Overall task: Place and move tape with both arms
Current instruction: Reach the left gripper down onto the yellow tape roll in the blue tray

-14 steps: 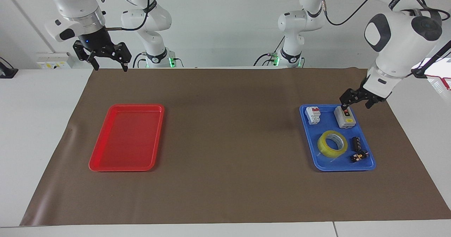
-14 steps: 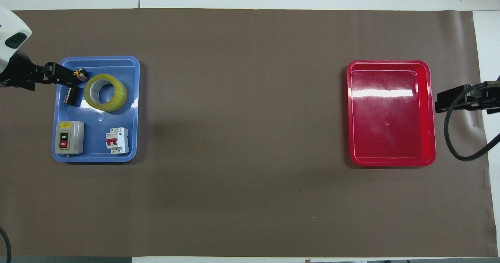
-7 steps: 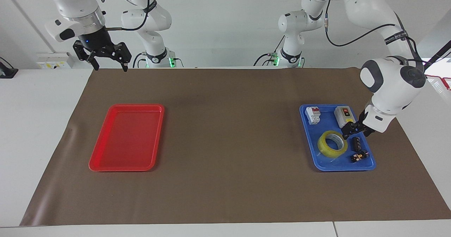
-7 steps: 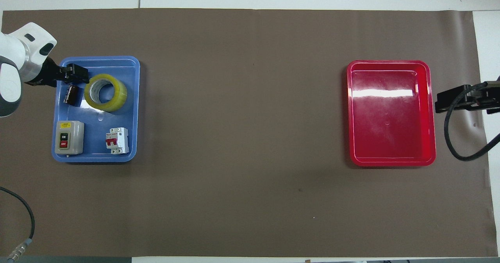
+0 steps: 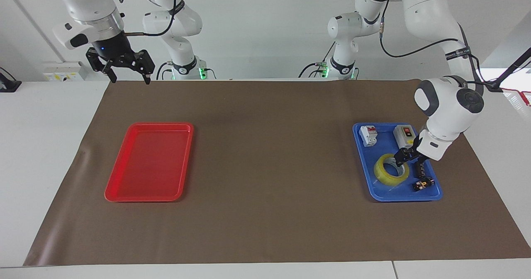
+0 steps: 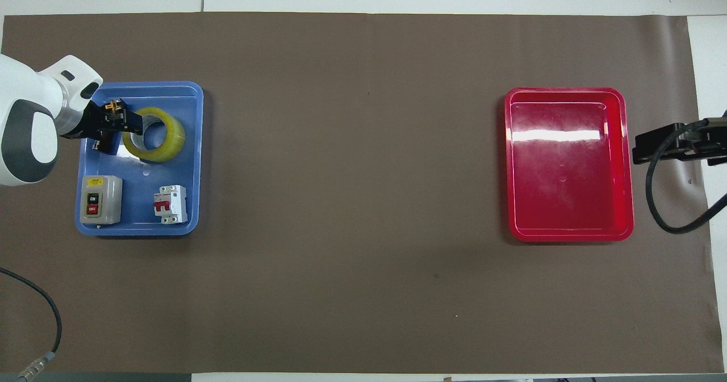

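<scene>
At the left arm's end of the brown mat (image 5: 265,212), the left arm (image 5: 448,109) has swung down over the blue tray (image 5: 375,192), and the left gripper (image 5: 408,159) now sits low at the rim of the tape (image 5: 388,175), where half a second ago it hung just beside the roll and a second ago much higher up. Its fingers straddle the roll's wall and look partly spread; whether they grip it yet I cannot tell. The yellow roll lies flat where it was, in the tray's half farther from the robots, beside two small black parts (image 5: 422,178). A pickup looks imminent. Near the mat's corner at the other end, the right gripper (image 5: 126,69) waits open, unmoved, above the red tray (image 5: 124,190).
</scene>
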Available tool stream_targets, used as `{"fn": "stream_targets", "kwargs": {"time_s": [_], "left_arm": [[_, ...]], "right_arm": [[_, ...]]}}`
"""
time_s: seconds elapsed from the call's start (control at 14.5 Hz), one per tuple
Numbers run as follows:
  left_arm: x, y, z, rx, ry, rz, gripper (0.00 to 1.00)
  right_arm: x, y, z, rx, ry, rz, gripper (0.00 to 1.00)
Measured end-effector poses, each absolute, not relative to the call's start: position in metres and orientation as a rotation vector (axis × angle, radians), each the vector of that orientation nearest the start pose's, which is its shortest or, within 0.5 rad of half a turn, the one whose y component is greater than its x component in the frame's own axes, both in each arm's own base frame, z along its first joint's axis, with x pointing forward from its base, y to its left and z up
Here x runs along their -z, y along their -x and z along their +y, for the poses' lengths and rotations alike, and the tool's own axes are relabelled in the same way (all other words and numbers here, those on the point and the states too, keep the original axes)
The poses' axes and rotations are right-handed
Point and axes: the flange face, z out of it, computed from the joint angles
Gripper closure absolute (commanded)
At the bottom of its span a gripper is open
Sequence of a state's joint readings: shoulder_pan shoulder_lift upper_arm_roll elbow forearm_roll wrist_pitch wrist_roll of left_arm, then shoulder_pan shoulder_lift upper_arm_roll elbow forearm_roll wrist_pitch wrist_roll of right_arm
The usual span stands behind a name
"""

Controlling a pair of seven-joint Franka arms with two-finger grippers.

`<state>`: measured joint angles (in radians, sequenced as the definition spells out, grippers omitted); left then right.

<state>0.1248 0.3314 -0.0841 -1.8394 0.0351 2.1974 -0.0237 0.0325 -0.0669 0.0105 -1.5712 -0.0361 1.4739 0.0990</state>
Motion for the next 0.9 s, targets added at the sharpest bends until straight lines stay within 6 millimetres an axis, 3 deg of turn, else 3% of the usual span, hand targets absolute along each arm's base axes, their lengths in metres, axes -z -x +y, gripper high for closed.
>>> {"fn": "stream_targets", "kwargs": {"time_s": [0.35,0.55,0.69,0.76,0.9], "left_arm": [[-0.336,-0.635,0.028,0.038,3.142,-0.096,0.26],[-0.335,-0.634,0.027,0.036,3.142,-0.111,0.65],[-0.333,-0.633,0.026,0.03,3.142,-0.123,0.81],[-0.331,-0.632,0.024,0.022,3.143,-0.126,0.99],[-0.328,-0.63,0.024,0.014,3.142,-0.139,1.0]], "right_arm": [[-0.652,-0.523,0.019,-0.044,3.179,0.094,0.0],[-0.652,-0.523,0.019,-0.044,3.179,0.094,0.0],[-0.652,-0.523,0.019,-0.044,3.179,0.094,0.0],[-0.652,-0.523,0.019,-0.044,3.179,0.094,0.0],[-0.652,-0.523,0.019,-0.044,3.179,0.094,0.0]]}}
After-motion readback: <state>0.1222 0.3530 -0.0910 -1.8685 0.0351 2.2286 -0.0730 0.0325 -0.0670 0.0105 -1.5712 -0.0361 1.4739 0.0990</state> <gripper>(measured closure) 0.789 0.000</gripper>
